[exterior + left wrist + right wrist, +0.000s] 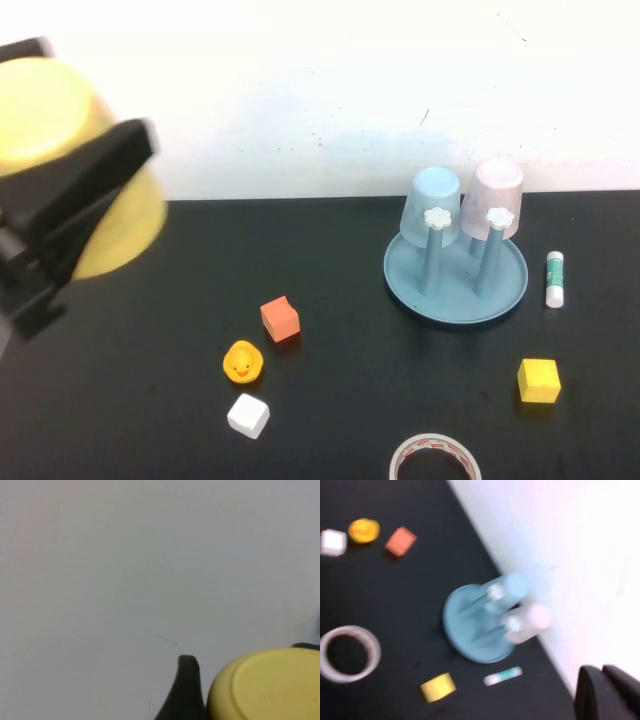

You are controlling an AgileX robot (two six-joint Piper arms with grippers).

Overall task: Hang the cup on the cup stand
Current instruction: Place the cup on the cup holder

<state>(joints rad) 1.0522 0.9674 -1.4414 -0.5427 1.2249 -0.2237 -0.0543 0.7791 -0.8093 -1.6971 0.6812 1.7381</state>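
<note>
Cup (60, 160) in wide left claw (75, 190)

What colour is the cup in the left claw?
Yellow cup, clearest in the high view.

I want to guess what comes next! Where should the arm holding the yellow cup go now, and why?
Probably across toward the cup stand. The left gripper holds the yellow cup high at the table's left, far from the stand. The blue cup and pink cup cover the back pegs; two front pegs look free. The right gripper is shut, above the table's right side.
</note>
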